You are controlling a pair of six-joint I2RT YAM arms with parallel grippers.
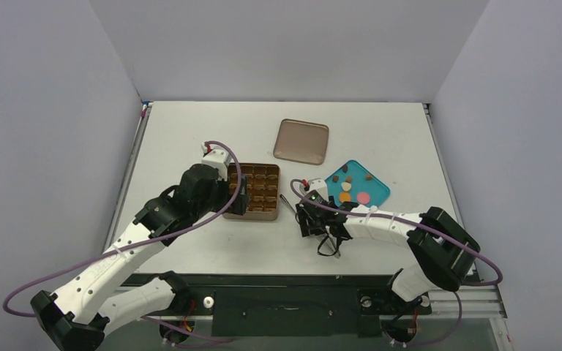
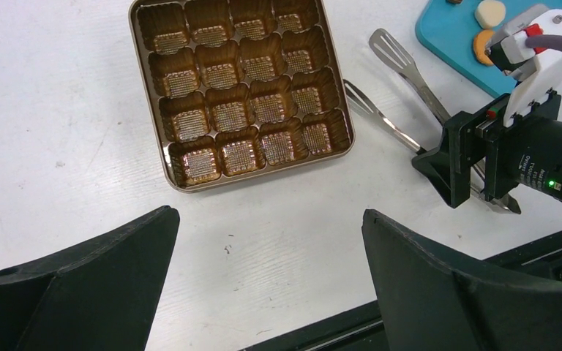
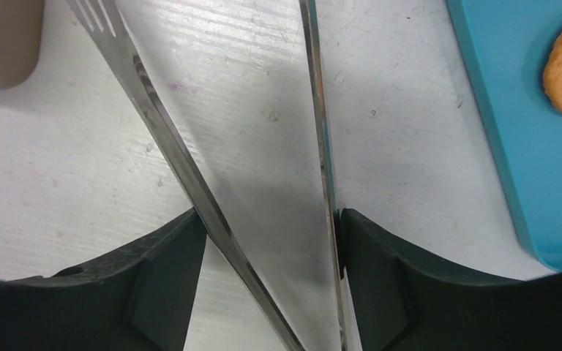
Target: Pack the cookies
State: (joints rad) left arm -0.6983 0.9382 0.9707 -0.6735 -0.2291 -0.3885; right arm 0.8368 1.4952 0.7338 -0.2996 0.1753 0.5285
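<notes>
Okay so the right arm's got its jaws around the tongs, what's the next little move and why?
Probably close the right gripper a touch more to firm its hold on the tongs: both metal arms sit between the jaws, still spread. The cookies wait on the teal plate; the tin is empty.

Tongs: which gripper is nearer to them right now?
Right. The right gripper straddles the tongs, fingers against both arms. The left gripper hangs over bare table near the tin.
</notes>
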